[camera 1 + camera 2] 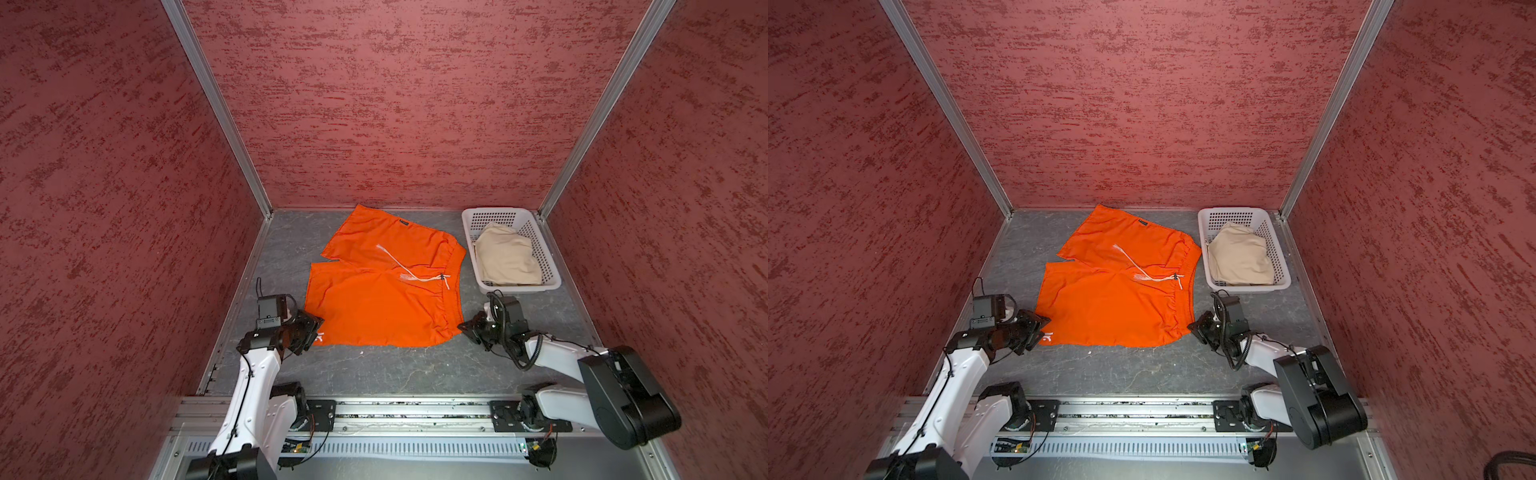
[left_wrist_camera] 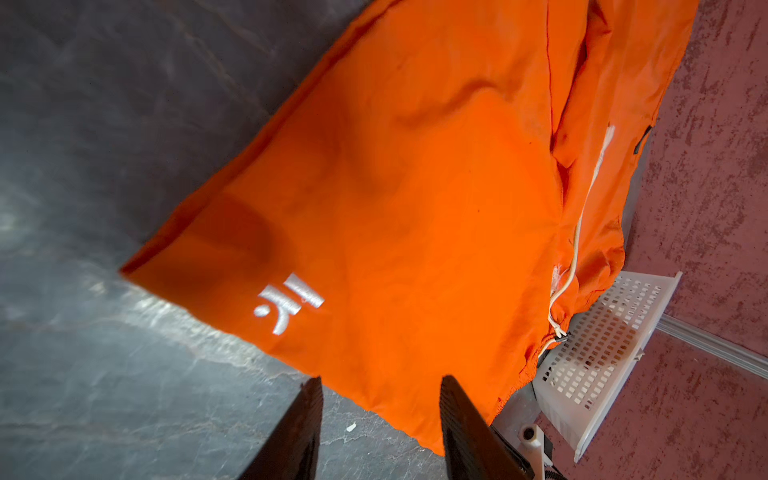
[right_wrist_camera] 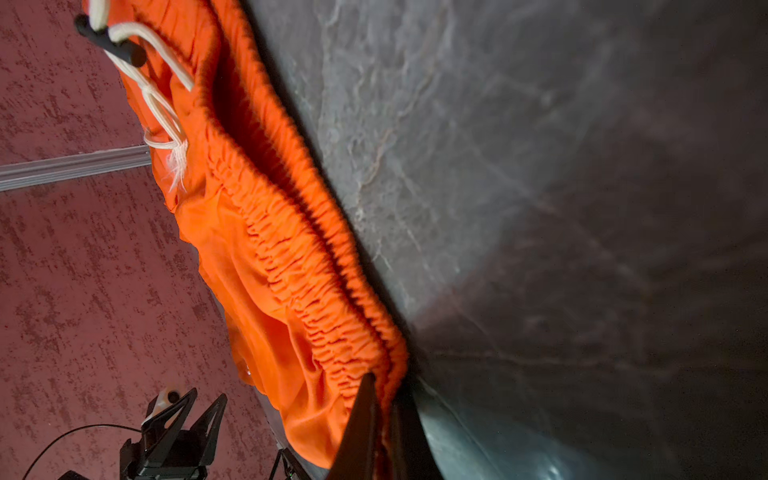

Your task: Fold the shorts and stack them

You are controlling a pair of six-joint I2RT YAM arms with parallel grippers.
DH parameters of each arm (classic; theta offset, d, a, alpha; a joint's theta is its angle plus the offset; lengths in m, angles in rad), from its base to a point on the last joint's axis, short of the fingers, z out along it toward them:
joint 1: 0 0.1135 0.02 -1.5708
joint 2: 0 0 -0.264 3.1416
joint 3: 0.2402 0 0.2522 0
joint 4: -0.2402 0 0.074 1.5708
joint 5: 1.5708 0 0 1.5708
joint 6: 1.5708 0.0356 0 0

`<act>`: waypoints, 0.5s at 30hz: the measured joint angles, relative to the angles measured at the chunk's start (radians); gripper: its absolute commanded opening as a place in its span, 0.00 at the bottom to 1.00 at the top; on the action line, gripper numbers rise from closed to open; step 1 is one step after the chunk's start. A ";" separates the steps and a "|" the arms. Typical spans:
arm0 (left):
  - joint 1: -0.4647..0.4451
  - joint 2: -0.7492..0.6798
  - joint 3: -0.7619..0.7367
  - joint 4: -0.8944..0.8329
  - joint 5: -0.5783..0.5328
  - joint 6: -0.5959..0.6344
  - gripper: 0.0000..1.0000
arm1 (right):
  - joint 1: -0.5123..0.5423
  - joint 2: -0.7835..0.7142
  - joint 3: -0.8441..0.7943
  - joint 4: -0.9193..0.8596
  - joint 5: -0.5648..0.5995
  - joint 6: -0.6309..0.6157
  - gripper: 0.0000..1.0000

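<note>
Near the left edge of the bench (image 1: 374, 370), toward the front: left gripper (image 1: 318, 325), black and angular, on a white arm. Fingers (image 2: 305, 419) flat, ribbed and parted to a middling gap, with nothing pinched between them. Poised at the hem corner of the orange shorts (image 1: 374, 307). Contact with the cloth: cannot tell.

Just inside that corner, a small white stitched logo (image 2: 289, 303).

Across mid-bench, from close to the back edge down past the middle: orange shorts spread flat. Thin, smooth woven cloth with soft creases. Legs to the left, split by a narrow notch; waistband (image 3: 291, 266) to the right, gathered into tight ruched ridges. White drawstring (image 1: 399, 266) trailing over the front, a twisted cord with frayed ends, past a small black toggle (image 3: 106, 39).

Underneath, dark grey surface, veined like slate, faintly glossy.

At the front end of the waistband: right gripper (image 1: 462, 326), fingers pressed together on the orange shorts, a fold of ruched elastic nipped between the tips in the right wrist view.

Back right corner of the bench: white plastic basket (image 1: 519, 287), rectangular, with a rounded rim and walls pierced in a regular grid. Inside it, beige shorts (image 1: 507, 257), matte and soft, bundled into a loose lump.
</note>
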 measured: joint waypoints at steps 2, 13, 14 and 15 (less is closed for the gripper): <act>0.004 -0.044 0.009 -0.058 -0.059 -0.039 0.49 | 0.000 -0.017 0.000 -0.016 0.008 0.000 0.06; 0.028 0.025 0.024 -0.181 -0.204 -0.114 0.50 | 0.000 -0.030 0.030 -0.088 0.035 -0.022 0.06; 0.030 0.048 0.023 -0.177 -0.204 -0.112 0.50 | 0.000 -0.025 0.033 -0.090 0.036 -0.023 0.06; 0.032 0.075 0.023 -0.167 -0.204 -0.110 0.50 | 0.000 -0.020 0.035 -0.090 0.036 -0.026 0.06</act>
